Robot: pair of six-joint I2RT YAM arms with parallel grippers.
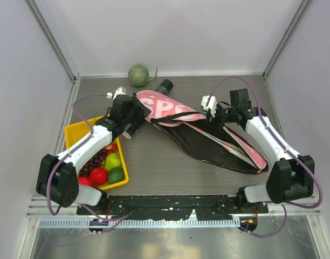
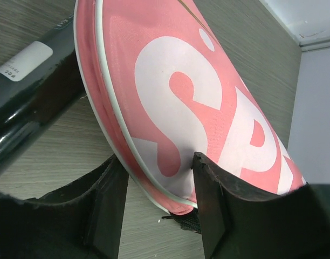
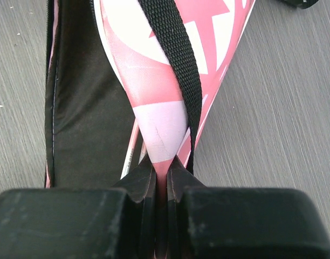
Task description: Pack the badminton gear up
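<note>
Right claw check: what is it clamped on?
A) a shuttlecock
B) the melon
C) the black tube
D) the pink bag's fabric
D: in the right wrist view the right claw is shut on a fold of the bag, just beside its black strap.

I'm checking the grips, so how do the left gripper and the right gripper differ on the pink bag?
The left gripper has its jaws apart, straddling the rounded end of the pink bag; the right gripper is shut, pinching the bag's flap. The left gripper sits near the black tube; the right gripper sits beside the black strap. Both are at the bag's edge.
</note>
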